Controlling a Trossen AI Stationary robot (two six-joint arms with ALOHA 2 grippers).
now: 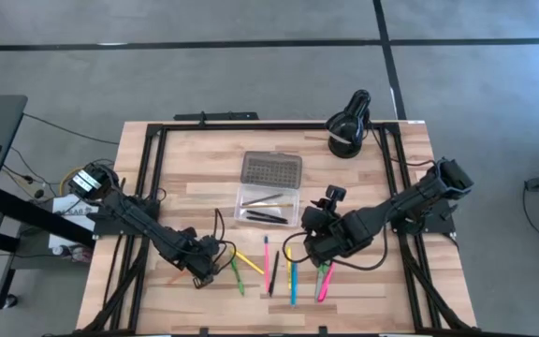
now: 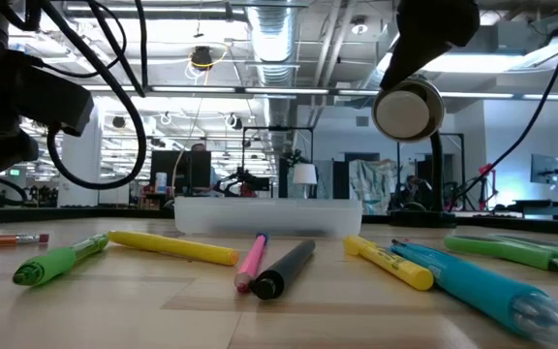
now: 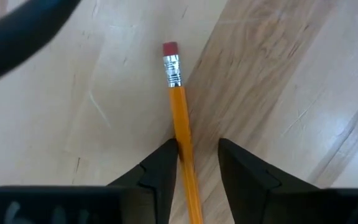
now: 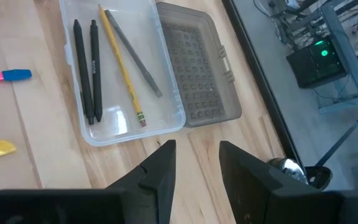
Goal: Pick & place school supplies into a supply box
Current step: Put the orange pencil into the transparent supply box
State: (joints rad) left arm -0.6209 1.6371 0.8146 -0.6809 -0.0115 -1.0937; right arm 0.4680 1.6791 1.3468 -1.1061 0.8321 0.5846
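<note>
Pencil, orange with a metal ferrule and pink eraser [image 3: 179,118], lies flat on the wooden counter [image 1: 195,178] between the two dark fingers of the left end effector [image 3: 196,163], whose fingers stand apart with the shaft running against the inner face of one finger [image 3: 161,171] and clear of the other. In the high view the left end effector [image 1: 201,271] sits low over the near left part of the counter, its arm reaching in from the left edge. The right end effector [image 4: 196,163], fingers apart and holding nothing, hangs above the counter just short of the supply box; in the high view it [image 1: 312,245] lies right of centre, its arm coming from the right edge. Supply box, a clear case [image 1: 268,204] with its dotted grey lid [image 1: 271,169] hinged open and lying flat beside it, rests at the middle of the counter; the right wrist view shows inside it two black pens [image 4: 87,71], a yellow pencil [image 4: 122,68] and a grey pencil [image 4: 135,55]. Loose supplies lie on the counter nearer than the box: a yellow marker [image 2: 174,248], a green marker [image 2: 58,262], a pink pen [image 2: 251,262], a black pen [image 2: 284,269], a second yellow marker [image 2: 390,264] and a blue marker [image 2: 478,284]. Black round lamp [image 1: 349,126] stands at the far right corner.
</note>
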